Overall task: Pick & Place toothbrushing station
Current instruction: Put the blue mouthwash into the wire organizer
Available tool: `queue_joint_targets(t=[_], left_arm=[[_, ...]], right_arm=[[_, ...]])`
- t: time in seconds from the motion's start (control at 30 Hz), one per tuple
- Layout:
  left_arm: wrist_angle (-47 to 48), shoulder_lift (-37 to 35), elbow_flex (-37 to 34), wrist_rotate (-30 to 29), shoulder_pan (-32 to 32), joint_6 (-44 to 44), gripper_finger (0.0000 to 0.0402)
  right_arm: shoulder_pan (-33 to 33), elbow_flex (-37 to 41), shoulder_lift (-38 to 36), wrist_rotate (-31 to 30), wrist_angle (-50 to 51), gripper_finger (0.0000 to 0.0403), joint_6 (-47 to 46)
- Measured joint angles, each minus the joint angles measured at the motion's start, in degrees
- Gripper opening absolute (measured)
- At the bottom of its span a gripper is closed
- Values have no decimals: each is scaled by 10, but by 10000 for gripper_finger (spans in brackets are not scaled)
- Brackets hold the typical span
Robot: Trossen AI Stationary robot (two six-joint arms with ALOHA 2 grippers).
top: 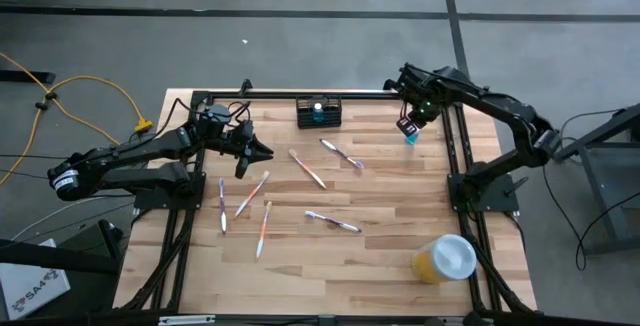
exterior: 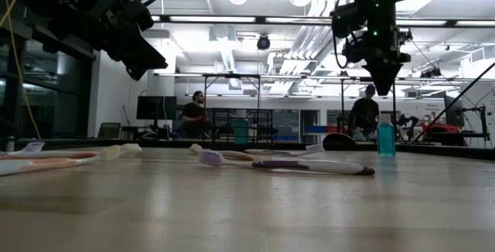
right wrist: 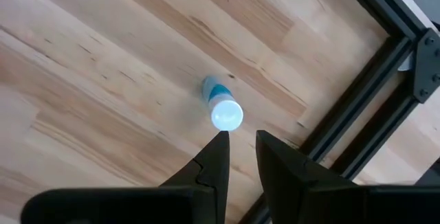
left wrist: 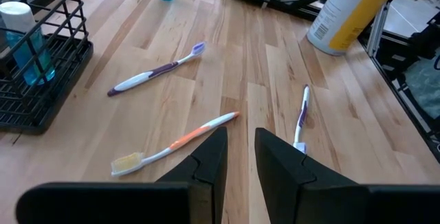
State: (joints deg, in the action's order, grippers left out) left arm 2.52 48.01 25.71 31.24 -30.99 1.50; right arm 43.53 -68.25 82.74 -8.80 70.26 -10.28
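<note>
Purple toothbrush (exterior: 282,163) lies nearest; both pincers, left (left wrist: 239,157) and right (right wrist: 239,157), slightly spread, empty; caddy (left wrist: 38,73) cut off.

table (top: 390,251): pale wood planks, smooth, faint sheen
caddy (top: 319,113): black wire
toothbrushes (top: 310,169): glossy plastic
frame (top: 462,161): matt black metal

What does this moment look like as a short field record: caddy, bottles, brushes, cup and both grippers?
caddy: black wire caddy at the table's far edge, one blue bottle inside
loose bottle: small blue bottle upright on the wood near the right frame rail
toothbrushes: six lying loose on the table, e.g. purple one and orange one
cup: yellow cup with white lid, standing upright
left gripper: above the table, holding nothing
right gripper: above the loose bottle, holding nothing
</note>
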Motion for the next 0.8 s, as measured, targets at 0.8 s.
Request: queue_joint_targets(t=[0.8], left_arm=[[0,0,0,0,0,0,71]], right_arm=[[0,0,0,15,2,67,15]])
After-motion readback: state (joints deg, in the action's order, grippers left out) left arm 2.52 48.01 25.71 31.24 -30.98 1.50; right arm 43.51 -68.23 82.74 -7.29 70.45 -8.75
